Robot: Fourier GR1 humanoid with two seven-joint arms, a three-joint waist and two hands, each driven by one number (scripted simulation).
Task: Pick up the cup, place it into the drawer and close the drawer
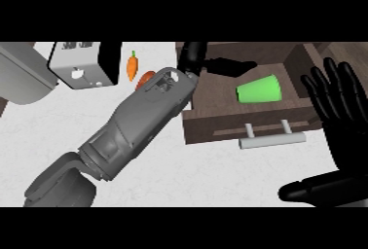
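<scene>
The green cup (259, 89) lies on its side inside the open wooden drawer (215, 127), apart from both hands. My left forearm crosses the counter from the lower left, and its black left hand (215, 63) hovers over the drawer's back left corner, open, fingers stretched toward the cup without touching it. At the right edge my right hand (336, 99) rests open, fingers up, beside the drawer's right side. The drawer's pale bar handle (271, 141) faces me at the front.
A white toaster (81, 64) stands at the back left, with a grey appliance (22, 73) further left. A carrot (132, 65) and a red-orange item (146, 79) lie just behind my left forearm. White countertop (208, 175) stretches in front of the drawer.
</scene>
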